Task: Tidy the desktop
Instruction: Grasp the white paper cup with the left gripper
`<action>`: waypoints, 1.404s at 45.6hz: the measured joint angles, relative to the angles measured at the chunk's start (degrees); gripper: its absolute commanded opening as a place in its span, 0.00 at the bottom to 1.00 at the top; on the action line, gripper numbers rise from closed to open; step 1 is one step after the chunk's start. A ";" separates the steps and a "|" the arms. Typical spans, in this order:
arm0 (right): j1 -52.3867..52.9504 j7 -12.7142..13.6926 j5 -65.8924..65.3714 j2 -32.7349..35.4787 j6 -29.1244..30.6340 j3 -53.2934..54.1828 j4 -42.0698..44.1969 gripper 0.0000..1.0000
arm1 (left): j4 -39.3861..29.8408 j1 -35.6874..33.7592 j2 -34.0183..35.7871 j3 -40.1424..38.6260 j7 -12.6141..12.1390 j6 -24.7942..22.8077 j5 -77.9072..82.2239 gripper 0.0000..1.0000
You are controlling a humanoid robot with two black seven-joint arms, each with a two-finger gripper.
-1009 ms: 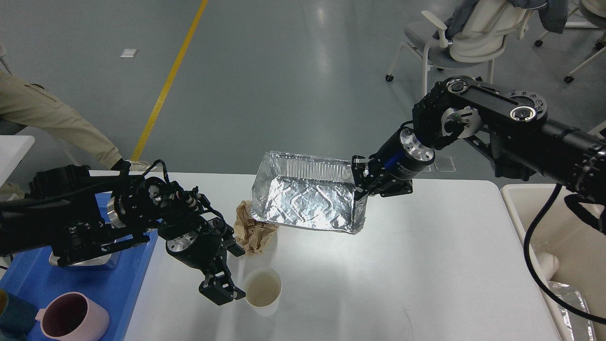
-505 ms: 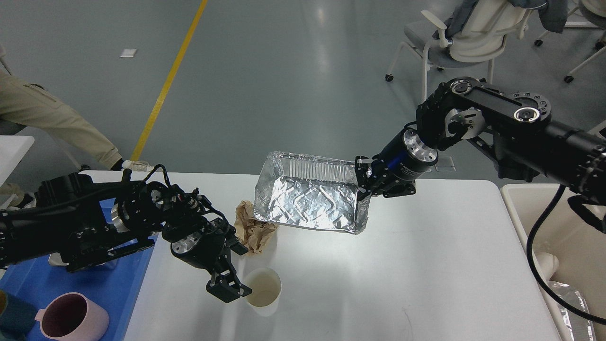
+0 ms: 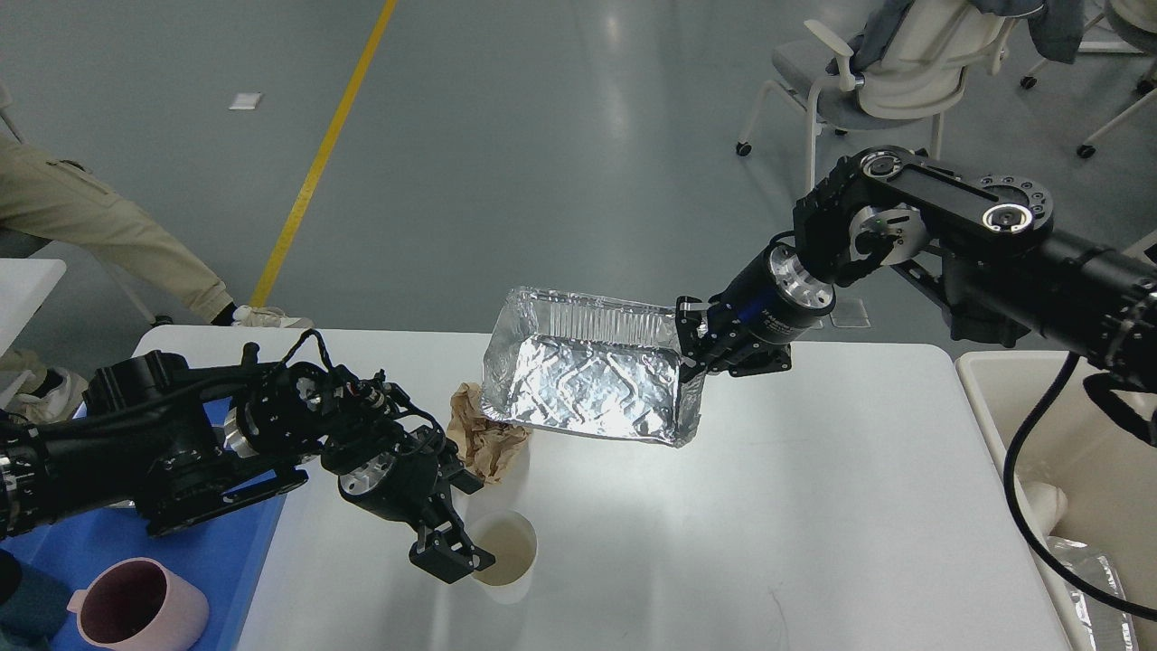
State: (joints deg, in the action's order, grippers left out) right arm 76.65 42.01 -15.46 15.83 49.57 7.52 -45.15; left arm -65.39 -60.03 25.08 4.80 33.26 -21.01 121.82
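Note:
The white desktop point(image 3: 813, 506) fills the lower view. My right gripper point(image 3: 691, 348) is shut on the right rim of a silver foil tray point(image 3: 587, 380) and holds it tilted above the table's far middle. A crumpled brown paper point(image 3: 484, 438) lies partly under the tray's left corner. A white paper cup point(image 3: 506, 553) stands upright near the front. My left gripper point(image 3: 459, 520) is open beside the cup's left side, its lower finger at the cup's rim, its upper finger near the brown paper.
A blue plastic tray point(image 3: 208, 570) lies at the table's left with a pink mug point(image 3: 136, 615) on it. A cream bin point(image 3: 1076, 425) stands off the right edge with foil point(image 3: 1098, 588) inside. Chairs and a person's leg are on the floor behind.
My left gripper has moved right and slightly down, up to the cup's left rim. The right gripper and foil tray have barely shifted.

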 measured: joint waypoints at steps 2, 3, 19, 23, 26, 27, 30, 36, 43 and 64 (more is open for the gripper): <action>0.00 0.00 0.03 0.00 0.00 0.09 -0.02 0.00 | 0.05 0.27 -0.07 -0.18 -0.01 0.00 0.04 0.96; 0.00 0.00 0.06 0.00 0.00 0.17 -0.06 0.00 | 0.06 0.34 -0.08 -0.23 -0.02 0.00 0.05 0.96; -0.17 0.00 0.08 0.00 0.00 0.39 -0.01 0.00 | 0.20 1.25 0.15 -0.20 0.58 1.72 0.18 0.74; -0.18 0.00 0.08 0.00 0.00 0.39 -0.01 0.00 | 0.53 1.38 0.23 -0.09 0.58 1.76 0.61 0.71; -0.18 0.00 0.08 0.00 0.00 0.39 -0.01 0.00 | 0.85 1.40 0.23 -0.04 0.58 1.81 1.12 0.69; -0.18 0.00 0.08 0.00 0.00 0.39 -0.01 0.00 | 0.95 1.40 0.24 -0.01 0.58 1.82 1.30 0.68; -0.23 0.00 0.08 0.00 0.00 0.39 -0.02 0.00 | 1.12 1.41 0.23 0.06 0.58 1.88 1.63 0.67; -0.42 0.00 0.08 0.01 0.00 0.39 -0.11 0.00 | 1.39 1.49 0.16 0.13 0.58 1.99 1.96 0.63; -0.53 0.00 0.08 0.31 0.00 0.39 -0.18 0.00 | 1.82 1.78 0.14 0.28 0.46 2.68 2.57 0.51; -0.62 0.00 0.08 0.35 0.00 0.71 -0.20 0.00 | 2.59 3.05 0.85 0.88 1.56 5.23 6.55 0.00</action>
State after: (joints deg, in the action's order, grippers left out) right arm 76.02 42.01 -15.38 16.18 49.57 8.23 -45.35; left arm -62.80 -56.99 25.94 5.68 34.82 -15.78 128.37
